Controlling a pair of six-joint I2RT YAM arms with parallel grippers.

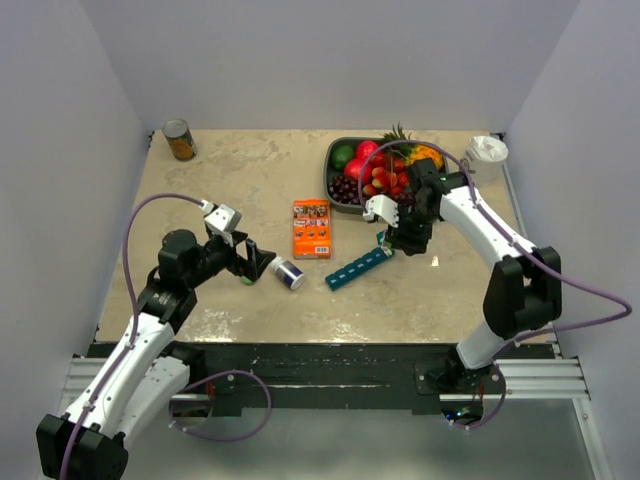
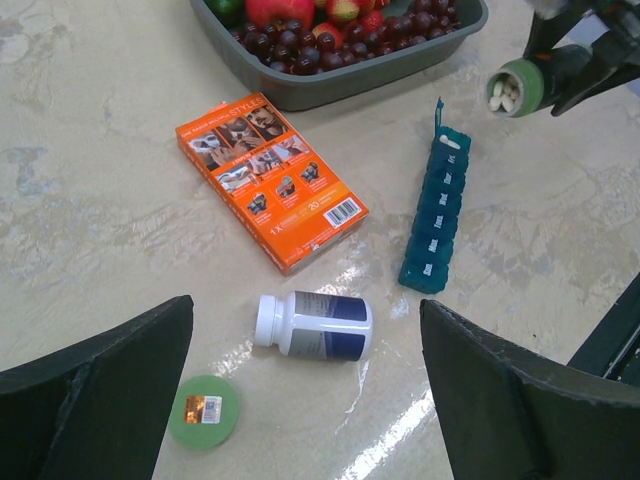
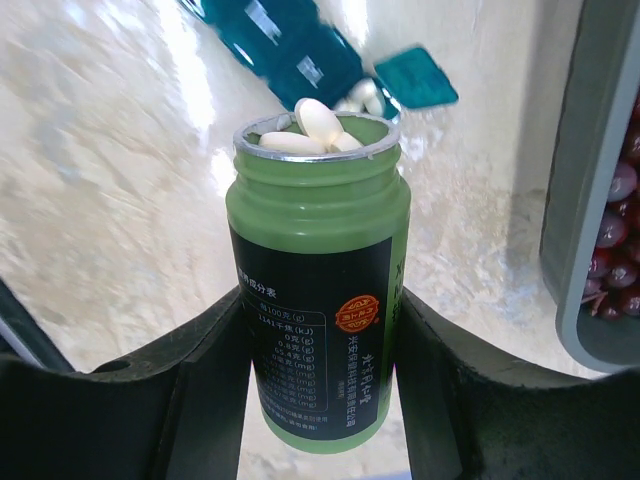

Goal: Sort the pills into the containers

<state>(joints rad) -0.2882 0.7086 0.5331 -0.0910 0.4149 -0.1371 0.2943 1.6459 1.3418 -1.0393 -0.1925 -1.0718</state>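
Note:
My right gripper [image 3: 320, 300] is shut on an uncapped green pill bottle [image 3: 318, 260], tipped with its mouth toward the teal containers strip [image 3: 290, 45]. White pills [image 3: 318, 122] crowd the bottle's mouth. The strip's end lid [image 3: 415, 78] stands open, and pills lie in that compartment. In the top view the strip [image 1: 358, 268] lies diagonally at mid-table, with the right gripper [image 1: 395, 238] above its far end. My left gripper [image 2: 305, 305] hangs open and holds nothing, over a white bottle [image 2: 315, 325] lying on its side. A green cap [image 2: 204, 410] lies flat by the left finger.
An orange box [image 1: 311, 227] lies left of the strip. Behind it stands a grey fruit tray [image 1: 335, 180]. A can [image 1: 180, 140] sits at the back left and a white cup [image 1: 487, 152] at the back right.

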